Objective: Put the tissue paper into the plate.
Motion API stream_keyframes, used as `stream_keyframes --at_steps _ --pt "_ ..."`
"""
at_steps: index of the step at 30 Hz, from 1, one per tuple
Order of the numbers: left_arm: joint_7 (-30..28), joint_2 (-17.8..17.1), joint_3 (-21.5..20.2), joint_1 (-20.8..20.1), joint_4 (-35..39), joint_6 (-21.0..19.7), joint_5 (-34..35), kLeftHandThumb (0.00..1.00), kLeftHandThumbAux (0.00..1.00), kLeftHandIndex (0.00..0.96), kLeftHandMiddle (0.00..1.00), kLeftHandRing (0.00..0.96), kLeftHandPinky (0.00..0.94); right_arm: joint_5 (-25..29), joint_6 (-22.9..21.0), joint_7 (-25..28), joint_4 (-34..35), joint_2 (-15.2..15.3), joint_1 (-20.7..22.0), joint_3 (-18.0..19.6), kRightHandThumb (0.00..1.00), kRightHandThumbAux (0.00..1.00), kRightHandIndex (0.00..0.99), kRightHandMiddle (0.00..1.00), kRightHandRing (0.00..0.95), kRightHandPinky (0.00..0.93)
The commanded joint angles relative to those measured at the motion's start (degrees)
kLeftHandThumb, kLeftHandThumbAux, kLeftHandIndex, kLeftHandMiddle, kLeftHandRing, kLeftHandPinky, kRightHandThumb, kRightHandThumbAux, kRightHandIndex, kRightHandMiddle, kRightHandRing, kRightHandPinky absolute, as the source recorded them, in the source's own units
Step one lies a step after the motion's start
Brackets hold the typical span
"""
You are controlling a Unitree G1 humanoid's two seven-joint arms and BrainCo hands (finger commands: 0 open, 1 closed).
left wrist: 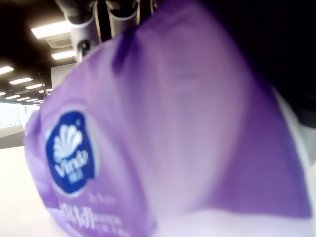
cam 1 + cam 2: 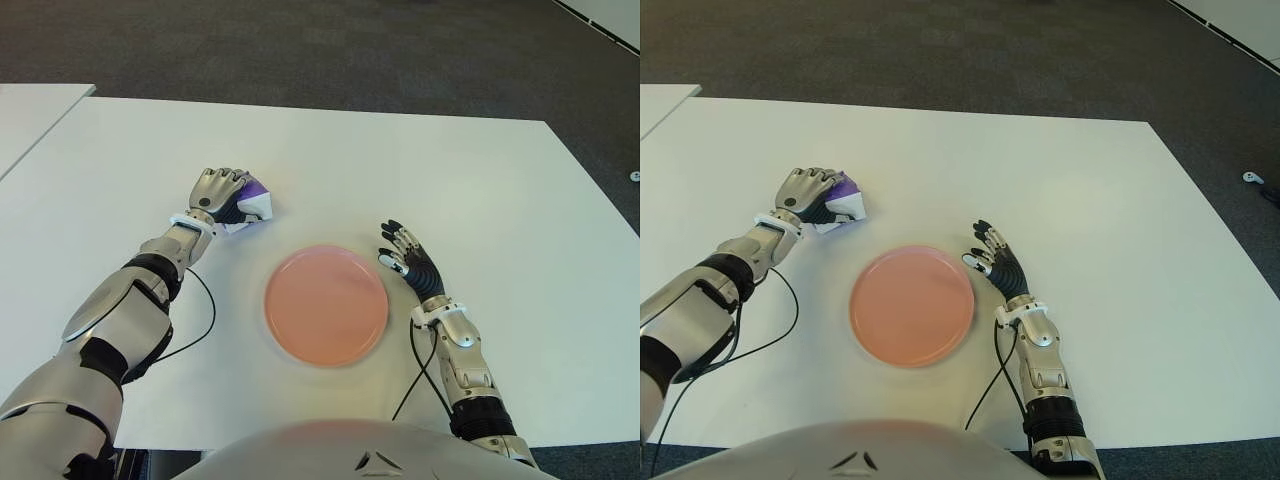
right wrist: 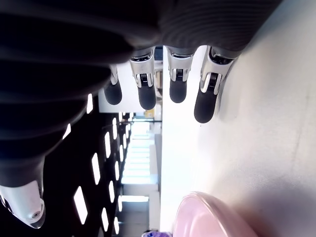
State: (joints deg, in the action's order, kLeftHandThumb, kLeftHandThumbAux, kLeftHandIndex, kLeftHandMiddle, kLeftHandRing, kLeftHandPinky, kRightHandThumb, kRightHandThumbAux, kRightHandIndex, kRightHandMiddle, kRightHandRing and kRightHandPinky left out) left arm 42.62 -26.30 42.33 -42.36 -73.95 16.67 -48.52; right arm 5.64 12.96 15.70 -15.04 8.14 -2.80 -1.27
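Observation:
A purple and white tissue pack (image 2: 254, 204) lies on the white table (image 2: 420, 170), up and to the left of the pink plate (image 2: 326, 305). My left hand (image 2: 222, 194) is curled over the pack and grips it against the table; the pack (image 1: 148, 148) fills the left wrist view, its blue logo showing. The plate holds nothing. Just right of the plate's upper right rim is my right hand (image 2: 404, 258), fingers (image 3: 207, 98) spread and holding nothing, with the plate's rim (image 3: 207, 217) in its wrist view.
A second white table (image 2: 30, 115) stands at the far left, with a narrow gap between. Black cables (image 2: 205, 320) trail from both forearms across the table near its front edge. Dark carpet lies beyond the far edge.

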Motion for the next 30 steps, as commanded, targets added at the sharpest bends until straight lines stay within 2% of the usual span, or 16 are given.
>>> stream_keyframes --at_steps 1,6,16,21,24,26,27,30 --pt "-2.3 1.3 2.1 5.6 -2.3 0.5 -2.2 0.714 0.705 0.439 0.758 0.749 0.717 -1.2 -6.0 -0.3 -3.4 0.3 -4.2 -0.7 0.0 0.606 0.05 0.112 0.054 0.0" --pt "-0.6 1.0 1.8 5.2 -2.1 1.3 -1.9 0.715 0.705 0.44 0.77 0.761 0.734 -1.3 -5.9 -0.4 -3.7 0.2 -4.0 -0.7 0.0 0.605 0.046 0.108 0.05 0.0" --pt "3.8 -1.3 -0.7 1.9 0.2 6.1 -0.4 0.719 0.702 0.441 0.792 0.782 0.762 -1.1 -5.2 -0.4 -5.0 0.0 -3.3 -0.7 0.0 0.616 0.048 0.106 0.047 0.0" --pt "7.1 -3.5 -2.4 0.9 3.8 11.1 0.2 0.721 0.702 0.442 0.803 0.792 0.786 -0.9 -4.9 -0.4 -5.6 -0.3 -2.9 -0.5 0.0 0.624 0.051 0.105 0.048 0.0" --pt "8.4 -4.6 -3.8 1.4 6.8 14.1 0.8 0.722 0.701 0.442 0.812 0.801 0.802 -0.8 -4.8 -0.5 -6.0 -0.5 -2.6 -0.4 0.0 0.624 0.052 0.104 0.048 0.0" --pt "7.7 -5.9 -5.6 2.5 11.7 16.2 1.9 0.723 0.701 0.442 0.816 0.805 0.806 -0.8 -4.6 -0.5 -6.2 -0.6 -2.4 -0.3 0.0 0.621 0.052 0.104 0.048 0.0" --pt "6.3 -7.0 -7.2 3.9 16.8 17.3 3.1 0.723 0.701 0.442 0.819 0.808 0.808 -0.9 -4.3 -0.6 -6.4 -0.6 -2.2 -0.3 0.0 0.618 0.051 0.104 0.049 0.0" --pt "3.8 -8.5 -9.7 6.1 24.2 18.0 4.5 0.726 0.7 0.442 0.828 0.817 0.819 -1.0 -3.8 -0.8 -7.0 -0.7 -1.8 -0.2 0.0 0.603 0.053 0.106 0.05 0.0"
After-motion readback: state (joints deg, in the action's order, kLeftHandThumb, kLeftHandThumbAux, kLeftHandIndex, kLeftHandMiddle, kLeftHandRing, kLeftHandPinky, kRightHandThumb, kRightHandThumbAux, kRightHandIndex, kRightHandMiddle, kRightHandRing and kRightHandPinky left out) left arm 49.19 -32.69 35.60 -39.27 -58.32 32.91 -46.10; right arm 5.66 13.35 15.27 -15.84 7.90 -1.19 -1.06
